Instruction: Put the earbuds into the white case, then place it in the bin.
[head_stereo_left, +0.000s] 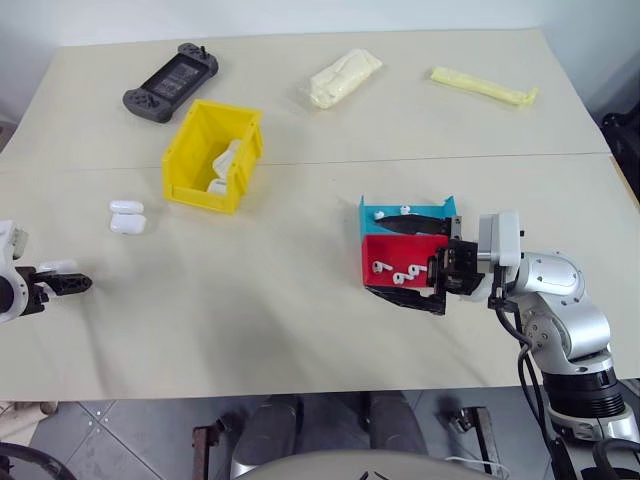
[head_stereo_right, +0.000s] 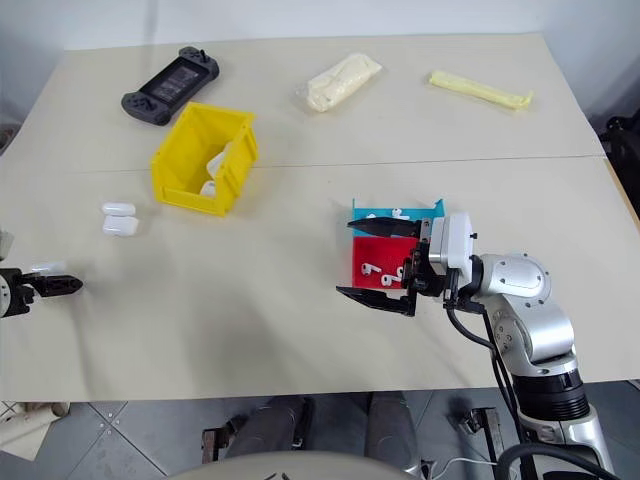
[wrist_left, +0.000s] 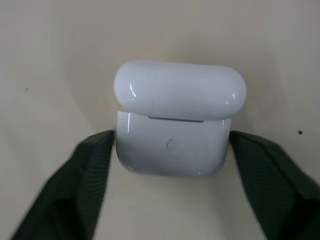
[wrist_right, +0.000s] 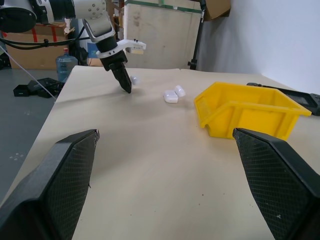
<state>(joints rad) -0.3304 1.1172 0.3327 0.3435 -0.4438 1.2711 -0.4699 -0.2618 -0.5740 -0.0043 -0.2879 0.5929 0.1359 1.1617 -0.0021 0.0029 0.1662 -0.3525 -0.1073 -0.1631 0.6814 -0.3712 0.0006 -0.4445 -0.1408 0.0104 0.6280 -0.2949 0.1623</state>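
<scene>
At the table's left edge my left gripper (head_stereo_left: 66, 281) is shut on the white case (wrist_left: 180, 90). Its lid stands slightly ajar, and the two fingers (wrist_left: 80, 175) press the case's sides just over the tabletop. The earbuds (head_stereo_left: 378, 267) lie in a small red tray (head_stereo_left: 372, 248) right of centre, with another earbud (head_stereo_left: 400, 277) beside them. My right gripper (head_stereo_left: 408, 262) is open, pointing left, with its jaws spread wide across that tray and holding nothing. The yellow bin (head_stereo_left: 190, 195) stands at the back left with white cases inside.
A cyan tray (head_stereo_left: 372, 213) adjoins the red one and holds small white pieces. One more white case lies to the left of the bin. A black game controller (head_stereo_left: 170, 80), a cream packet (head_stereo_left: 345, 78) and a yellow strip (head_stereo_left: 483, 86) lie at the back.
</scene>
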